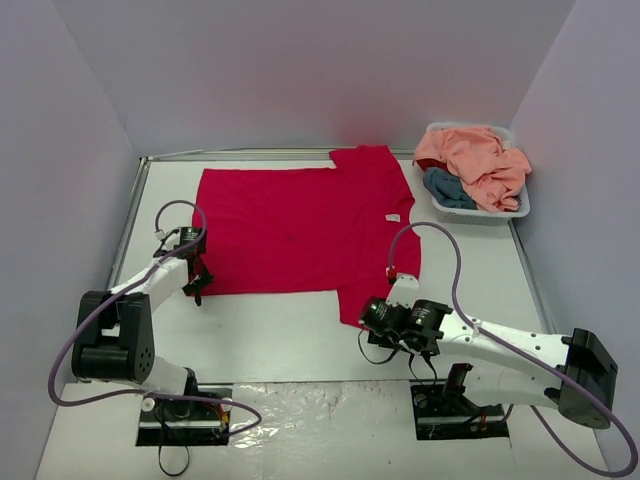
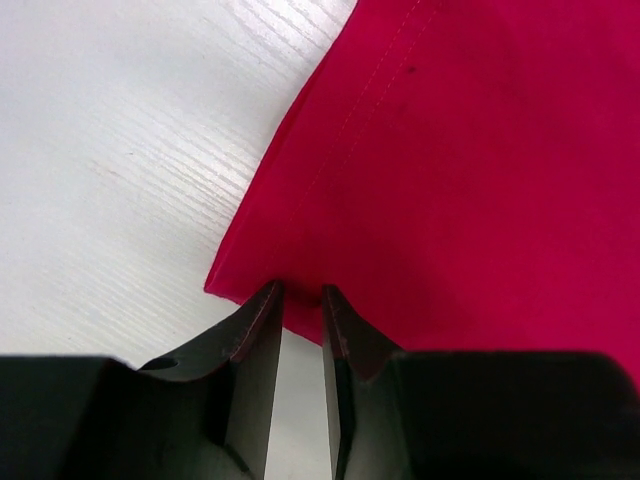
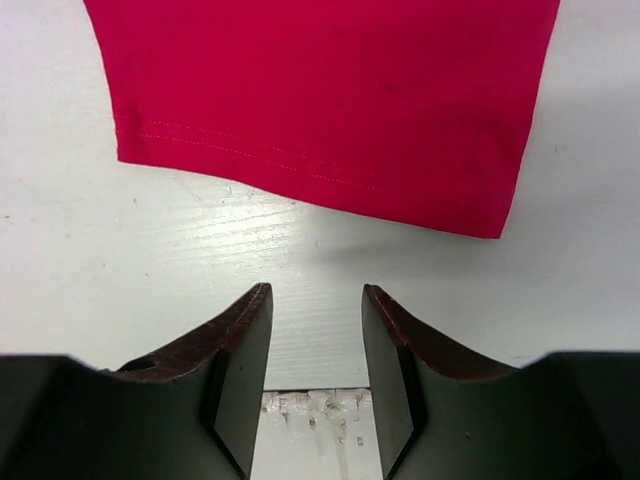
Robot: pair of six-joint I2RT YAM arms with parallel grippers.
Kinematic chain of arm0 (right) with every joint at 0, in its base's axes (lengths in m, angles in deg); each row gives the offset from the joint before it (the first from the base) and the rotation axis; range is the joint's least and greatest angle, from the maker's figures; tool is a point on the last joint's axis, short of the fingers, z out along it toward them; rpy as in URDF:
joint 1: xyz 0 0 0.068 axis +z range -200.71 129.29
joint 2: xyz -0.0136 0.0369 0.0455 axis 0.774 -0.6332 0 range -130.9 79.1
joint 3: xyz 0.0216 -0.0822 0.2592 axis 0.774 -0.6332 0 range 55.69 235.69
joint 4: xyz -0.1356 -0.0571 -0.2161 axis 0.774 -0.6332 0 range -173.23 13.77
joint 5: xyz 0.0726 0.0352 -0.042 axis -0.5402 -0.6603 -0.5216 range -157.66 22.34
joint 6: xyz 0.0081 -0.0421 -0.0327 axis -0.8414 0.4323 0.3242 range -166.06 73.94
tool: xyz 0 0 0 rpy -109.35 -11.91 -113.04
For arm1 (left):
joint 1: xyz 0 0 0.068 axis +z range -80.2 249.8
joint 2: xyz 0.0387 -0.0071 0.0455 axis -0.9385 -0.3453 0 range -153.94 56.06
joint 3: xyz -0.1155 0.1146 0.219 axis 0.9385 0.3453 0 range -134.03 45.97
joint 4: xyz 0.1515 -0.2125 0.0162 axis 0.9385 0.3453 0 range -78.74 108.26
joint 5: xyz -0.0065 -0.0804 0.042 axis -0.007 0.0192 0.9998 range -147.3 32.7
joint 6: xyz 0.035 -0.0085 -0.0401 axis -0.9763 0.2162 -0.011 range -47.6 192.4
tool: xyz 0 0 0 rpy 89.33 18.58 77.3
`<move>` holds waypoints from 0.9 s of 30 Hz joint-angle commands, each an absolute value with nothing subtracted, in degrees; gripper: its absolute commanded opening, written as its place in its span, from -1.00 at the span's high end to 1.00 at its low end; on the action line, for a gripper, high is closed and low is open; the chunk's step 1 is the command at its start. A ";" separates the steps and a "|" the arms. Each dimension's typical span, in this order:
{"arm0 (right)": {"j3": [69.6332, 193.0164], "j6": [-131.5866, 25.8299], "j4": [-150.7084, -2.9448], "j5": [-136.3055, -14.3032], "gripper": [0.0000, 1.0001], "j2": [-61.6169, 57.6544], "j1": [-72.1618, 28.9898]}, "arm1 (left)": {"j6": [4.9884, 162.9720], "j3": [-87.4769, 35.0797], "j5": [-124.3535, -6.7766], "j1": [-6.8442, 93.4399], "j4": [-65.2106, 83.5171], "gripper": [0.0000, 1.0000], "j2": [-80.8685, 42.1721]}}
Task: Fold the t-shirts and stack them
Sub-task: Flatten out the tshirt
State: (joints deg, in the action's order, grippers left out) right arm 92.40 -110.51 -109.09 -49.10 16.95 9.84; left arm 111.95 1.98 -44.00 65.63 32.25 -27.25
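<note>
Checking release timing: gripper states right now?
Left gripper: slightly open, tips at the edge of the red shirt.
Right gripper: open, empty, short of the shirt.

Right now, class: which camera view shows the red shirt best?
The top view. It shows the whole red shirt spread flat on the table, with its white label visible. The left wrist view shows only one hem corner. The right wrist view shows only a sleeve and its stitched hem.
</note>
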 commanded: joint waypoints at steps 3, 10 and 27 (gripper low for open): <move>90.50 -120.14 -113.67 -42.09 0.29 18.36 11.95 | 110.55 2.03 -44.47 65.14 29.72 0.56 -27.70; 88.48 -124.72 -116.48 -41.30 0.32 19.86 11.87 | 109.84 2.20 -45.52 65.14 27.87 0.56 -28.32; 91.73 -121.30 -120.27 -39.72 0.21 24.61 11.95 | 108.52 1.94 -46.14 64.26 26.55 0.56 -28.85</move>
